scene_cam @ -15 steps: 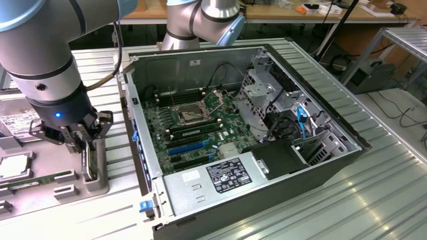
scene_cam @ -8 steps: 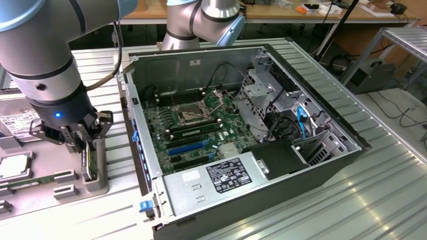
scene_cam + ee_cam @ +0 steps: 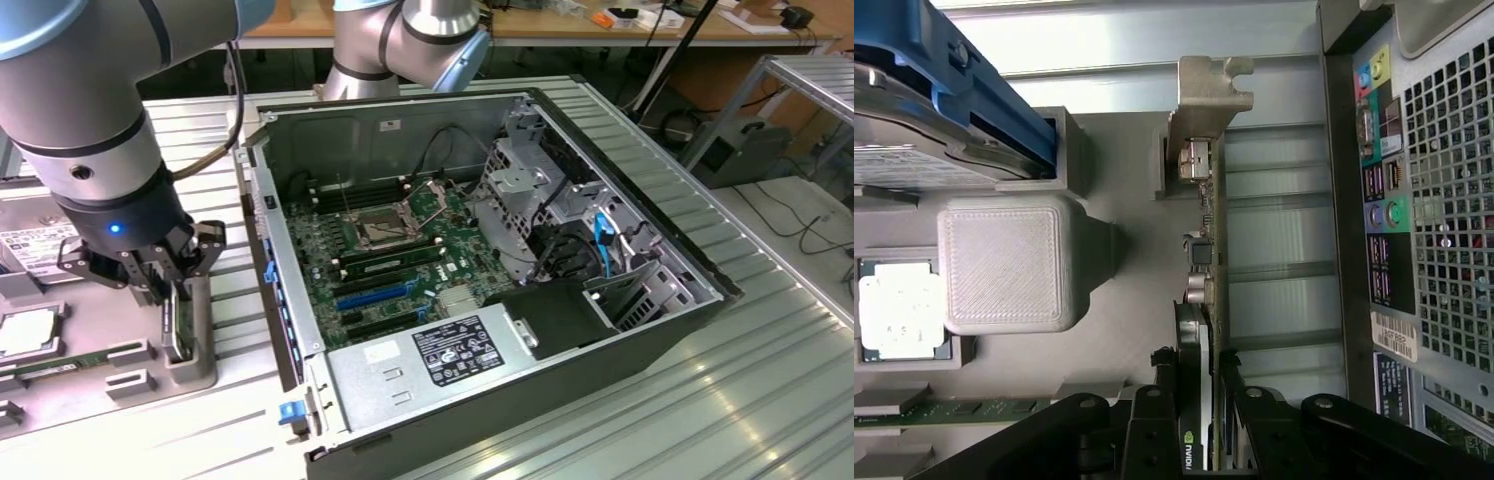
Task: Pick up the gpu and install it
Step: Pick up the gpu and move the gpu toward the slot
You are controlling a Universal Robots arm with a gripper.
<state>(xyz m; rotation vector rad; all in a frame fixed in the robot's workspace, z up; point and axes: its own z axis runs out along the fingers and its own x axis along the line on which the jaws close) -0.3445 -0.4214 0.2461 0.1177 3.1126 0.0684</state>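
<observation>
Claw (image 3: 166, 292) (image 3: 1199, 405) pinching the gpu (image 3: 172, 325) (image 3: 1205, 250) beside the case (image 3: 400, 372) (image 3: 1439, 150).
The gpu stands on edge in a grey holder (image 3: 200, 372) (image 3: 1126, 200) just outside the case's rear panel, with its bracket end away from the claw. Holder and case rest on the ribbed table (image 3: 694, 400).

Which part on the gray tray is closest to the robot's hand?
The graphics card, standing on edge with a silver bracket at one end, right at the hand. The square chip, lying flat, and green memory stick, on edge, are farther off.
</observation>
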